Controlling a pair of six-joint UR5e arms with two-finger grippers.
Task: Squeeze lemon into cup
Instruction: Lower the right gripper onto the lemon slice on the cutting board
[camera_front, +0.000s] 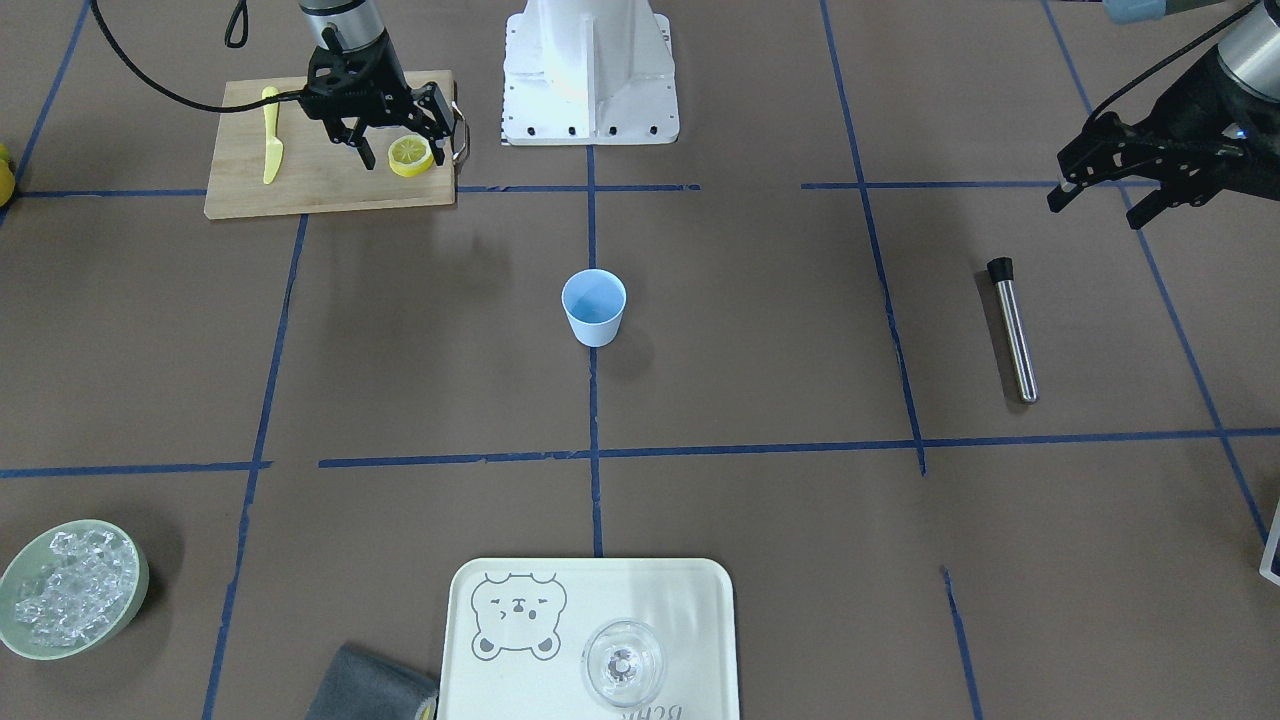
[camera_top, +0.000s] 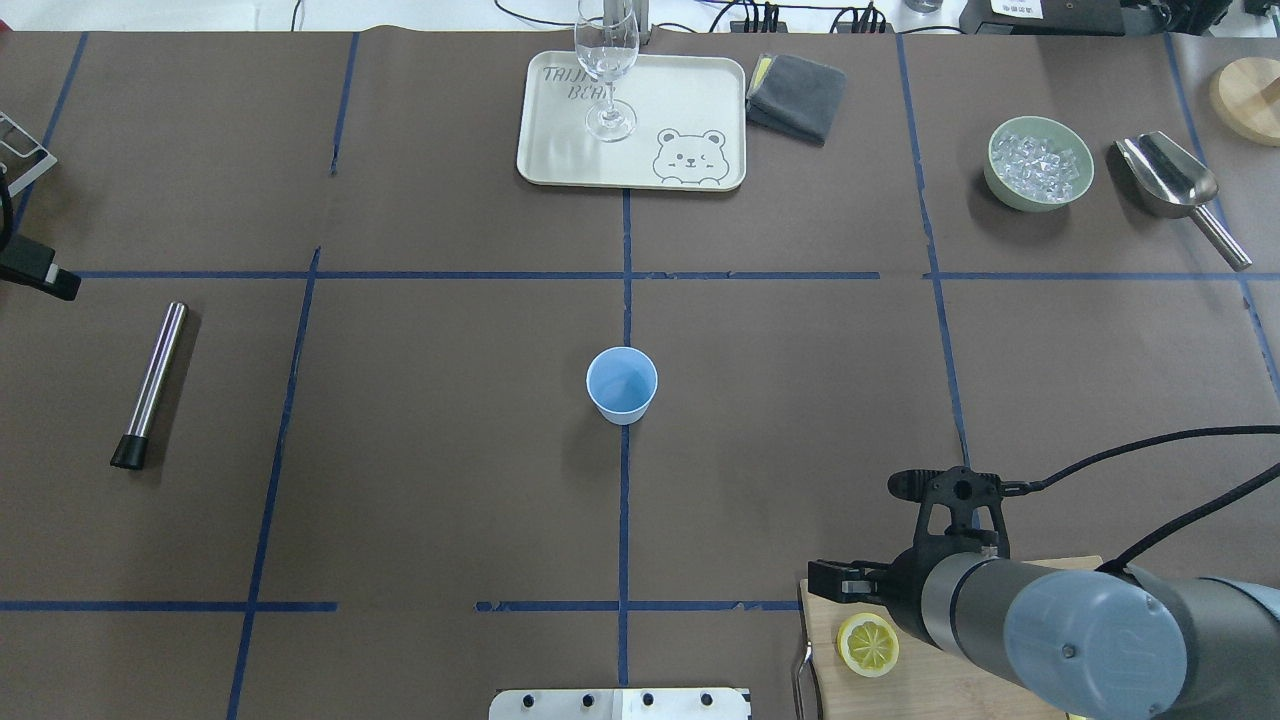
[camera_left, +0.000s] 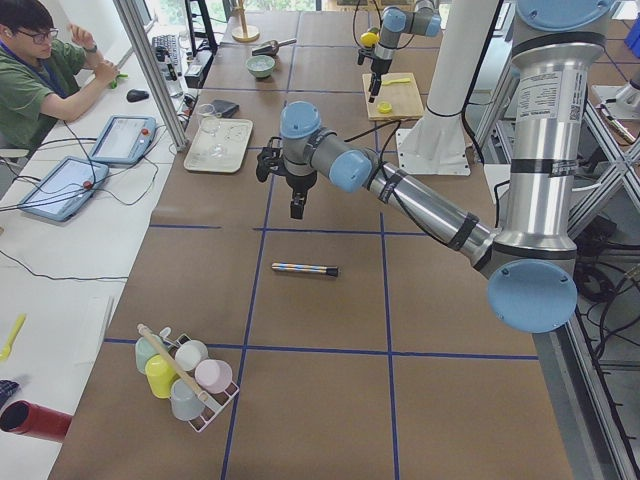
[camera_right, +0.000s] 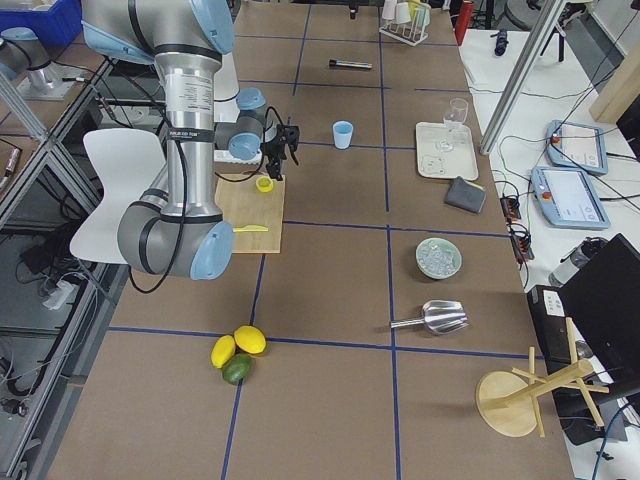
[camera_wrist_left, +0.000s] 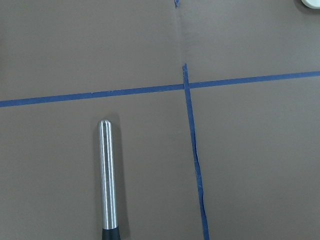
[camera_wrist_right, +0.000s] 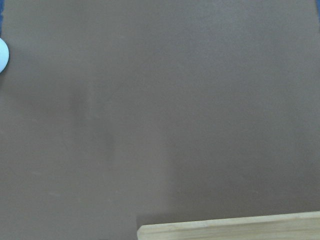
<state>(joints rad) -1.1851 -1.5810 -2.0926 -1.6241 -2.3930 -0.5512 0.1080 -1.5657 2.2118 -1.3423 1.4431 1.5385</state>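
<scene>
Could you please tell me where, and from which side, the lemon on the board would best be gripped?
Probably by the rind, across its round width, coming straight down from above. The lemon lies flat on the board with its cut face up, so only the curved sides give opposing surfaces. The right gripper hangs open over it, and the knife lies well apart.

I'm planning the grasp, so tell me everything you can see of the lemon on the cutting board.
The lemon is a small round yellow piece, pale cut face with spoke-like segments turned up. It lies flat on the wooden cutting board, apart from the yellow knife. The right tool hangs open over it, not gripping.
</scene>
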